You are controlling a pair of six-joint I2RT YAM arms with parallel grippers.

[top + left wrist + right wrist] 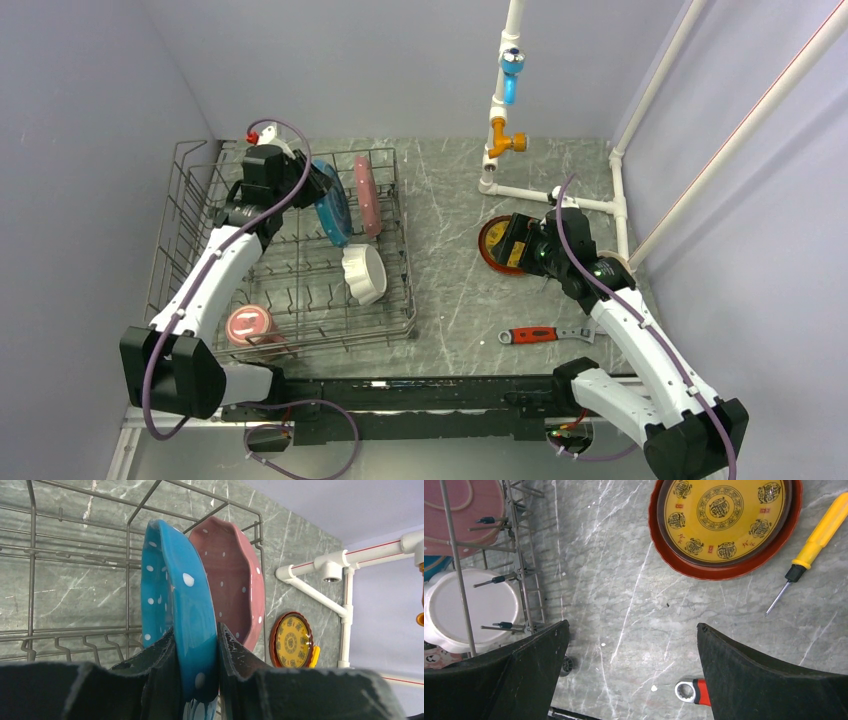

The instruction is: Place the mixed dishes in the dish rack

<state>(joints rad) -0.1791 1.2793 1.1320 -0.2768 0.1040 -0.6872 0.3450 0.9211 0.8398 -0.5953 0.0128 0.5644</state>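
Left hand (196, 632) grips blue plate (170, 580) upright in dish rack (31, 580)

i count one dish rack (300, 272), three plates (blue plate (333, 208), pink plate (367, 195), red-brown plate (724, 520) at three o'clock of it), one white bowl (364, 273), one pink mug (249, 326), one wrench (540, 334), one screwdriver (819, 535).

In the top view the right arm (625, 315) covers the right side of the red-brown plate (488, 243). In the left wrist view the lower rim of the blue plate (175, 605) is hidden between the fingers (160, 675) of the left gripper (196, 647). In the right wrist view the right gripper (631, 645) covers the wrench (696, 692) except its ring end, and the picture's edge cuts the handle of the yellow screwdriver (819, 535).
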